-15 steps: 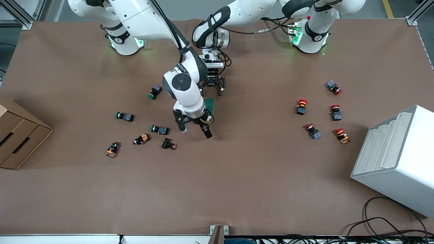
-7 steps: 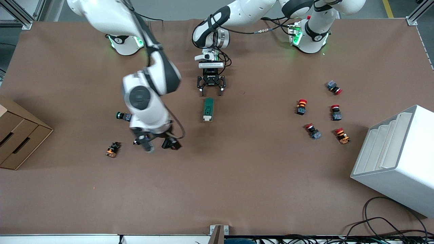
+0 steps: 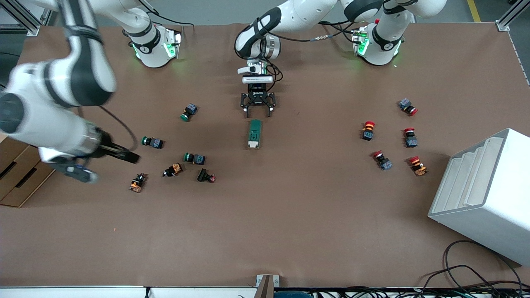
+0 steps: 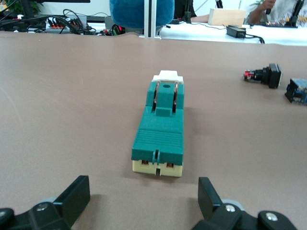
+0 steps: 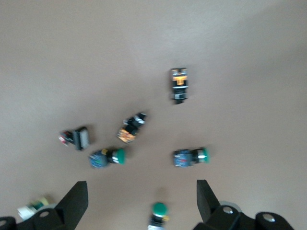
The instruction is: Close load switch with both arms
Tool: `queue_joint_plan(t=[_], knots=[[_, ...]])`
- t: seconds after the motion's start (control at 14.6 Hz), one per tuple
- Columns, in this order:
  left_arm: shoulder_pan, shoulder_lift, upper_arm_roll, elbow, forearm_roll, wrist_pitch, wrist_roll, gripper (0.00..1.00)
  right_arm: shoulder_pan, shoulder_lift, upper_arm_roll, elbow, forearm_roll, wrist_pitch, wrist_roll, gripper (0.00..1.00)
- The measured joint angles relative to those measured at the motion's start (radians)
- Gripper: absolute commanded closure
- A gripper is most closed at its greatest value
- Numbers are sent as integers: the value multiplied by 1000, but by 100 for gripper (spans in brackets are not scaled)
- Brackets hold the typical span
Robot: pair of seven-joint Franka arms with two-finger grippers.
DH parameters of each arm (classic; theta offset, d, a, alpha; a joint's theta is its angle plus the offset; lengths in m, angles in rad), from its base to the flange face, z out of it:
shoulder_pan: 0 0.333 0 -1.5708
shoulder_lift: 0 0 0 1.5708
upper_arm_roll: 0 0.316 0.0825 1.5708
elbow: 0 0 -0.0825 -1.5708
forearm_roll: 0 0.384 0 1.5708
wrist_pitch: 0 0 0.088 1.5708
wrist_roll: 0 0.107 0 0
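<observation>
Left gripper [image 3: 257, 108] open just short of load switch [image 3: 254, 133]; right gripper [image 3: 89, 163] apparently open, raised

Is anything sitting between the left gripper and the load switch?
Nothing visible. The left gripper, open, is over bare table just short of the load switch; the left wrist view shows only mat between them.

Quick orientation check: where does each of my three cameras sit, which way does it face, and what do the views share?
Front view: high across the table, facing both arm bases; shows both arms, the left tool open just above the table by the load switch, and the right tool open over the table toward the right arm's end.
Left wrist view: low, looking along the table past its own fingers at the load switch.
Right wrist view: up high, looking down past its fingers at scattered push buttons.
Shared: the load switch shows in front and left wrist views.
</observation>
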Motion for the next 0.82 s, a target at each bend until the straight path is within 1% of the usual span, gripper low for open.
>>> queue_joint_plan(t=[0.27,0.48,0.61,0.68,0.82], knots=[[16,0,-12,13,-27,12,24,0,-94,-24,0,16,-6,-72,-292,0],[22,0,-17,52,-107,31,54,0,-212,-26,-3,82,-15,-140,-435,0],[29,1,-25,76,-156,37,61,0,-291,-27,-4,131,-18,-186,-491,0],[31,1,-29,84,-176,40,63,0,-310,-28,-4,149,-29,-197,-503,0],[31,1,-39,105,-245,45,117,0,-307,-28,7,172,-79,-204,-505,0]])
